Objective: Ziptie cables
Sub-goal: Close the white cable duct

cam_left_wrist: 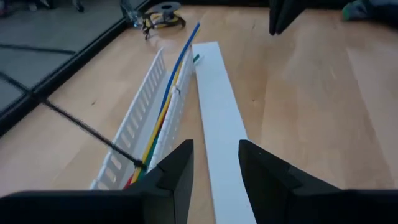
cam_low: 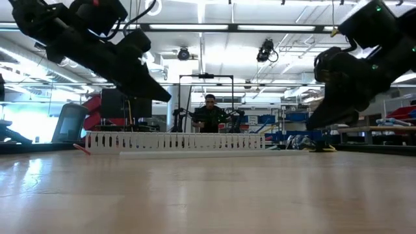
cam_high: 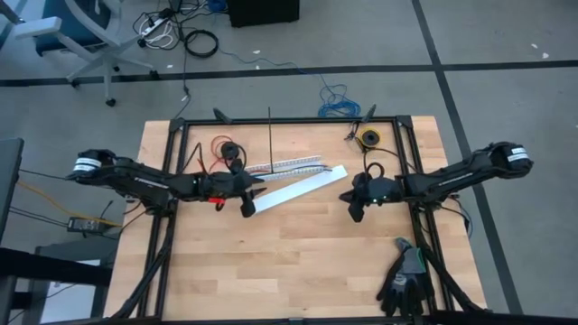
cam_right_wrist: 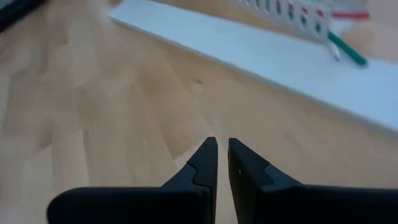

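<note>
The cables [cam_left_wrist: 163,109], blue, yellow, green and red wires, lie along the inside of the white slotted channel [cam_left_wrist: 134,118], which rests on the table [cam_high: 289,165]. The ziptie [cam_high: 270,135], a thin dark strip, stands up into the air, and its lower end meets the channel [cam_left_wrist: 81,124]. My left gripper [cam_left_wrist: 214,165] is open and hovers above the left end of a flat white strip [cam_left_wrist: 217,106] beside the channel [cam_high: 250,203]. My right gripper [cam_right_wrist: 222,155] is shut and hangs over bare wood near the strip's right end [cam_high: 357,209].
A red wire on a black spool [cam_high: 226,149] lies left of the channel and a yellow spool [cam_high: 368,137] lies near the far right corner. Dark gloves [cam_high: 405,280] lie at the near right. A black frame [cam_high: 289,119] borders the table. A person [cam_low: 209,114] stands far behind.
</note>
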You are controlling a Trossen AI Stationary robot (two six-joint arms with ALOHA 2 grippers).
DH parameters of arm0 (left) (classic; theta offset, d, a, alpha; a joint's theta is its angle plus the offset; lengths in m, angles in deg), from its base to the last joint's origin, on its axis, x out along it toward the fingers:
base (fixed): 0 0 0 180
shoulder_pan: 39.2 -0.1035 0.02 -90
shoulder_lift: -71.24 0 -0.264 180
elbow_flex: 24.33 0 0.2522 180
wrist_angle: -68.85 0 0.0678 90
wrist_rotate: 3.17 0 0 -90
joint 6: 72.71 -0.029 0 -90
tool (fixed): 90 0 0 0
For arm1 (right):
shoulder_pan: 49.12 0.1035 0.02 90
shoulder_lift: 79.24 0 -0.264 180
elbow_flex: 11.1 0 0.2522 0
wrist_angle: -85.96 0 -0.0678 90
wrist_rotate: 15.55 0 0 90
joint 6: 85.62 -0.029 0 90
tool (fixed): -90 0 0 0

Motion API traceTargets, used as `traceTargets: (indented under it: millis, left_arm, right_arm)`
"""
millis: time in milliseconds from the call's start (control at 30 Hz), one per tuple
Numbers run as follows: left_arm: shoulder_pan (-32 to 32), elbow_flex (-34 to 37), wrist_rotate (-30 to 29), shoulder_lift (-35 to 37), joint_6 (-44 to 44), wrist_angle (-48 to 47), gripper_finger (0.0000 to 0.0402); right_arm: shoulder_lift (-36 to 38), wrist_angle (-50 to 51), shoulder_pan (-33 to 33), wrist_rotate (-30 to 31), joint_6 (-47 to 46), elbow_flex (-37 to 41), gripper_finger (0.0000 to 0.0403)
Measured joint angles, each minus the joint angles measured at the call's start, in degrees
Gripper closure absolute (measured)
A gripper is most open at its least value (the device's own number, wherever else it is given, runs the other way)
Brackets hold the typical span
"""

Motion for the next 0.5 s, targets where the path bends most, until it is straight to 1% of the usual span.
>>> traceTargets:
  millis: [67,133,233,333,500]
  left_arm:
    - [-0.04,-0.03,-0.67,-1.88,-1.34,1.54,0.0264]
    - [-0.04,-0.04,-1.30,-3.96,-1.51,3.44,0.0264]
    - [-0.04,-0.02,-1.69,-7.35,-1.62,6.68,0.0264]
    - [-0.04,-0.50,-1.73,-10.63,-1.62,10.48,0.0264]
    - [-0.05,-2.57,-2.04,-14.75,-1.44,11.91,0.0264]
  right_arm:
    - [-0.80,-4.75,0.00,0.03,2.82,1.55,0.0376]
    - [-1.52,-7.44,0.00,0.03,4.55,2.41,0.0376]
    - [-2.28,-7.87,0.00,0.03,4.32,2.64,0.0376]
    - [-2.70,-8.02,0.00,0.03,2.19,2.64,0.0376]
    - [-2.83,-8.71,0.00,0.01,0.60,2.63,0.0376]
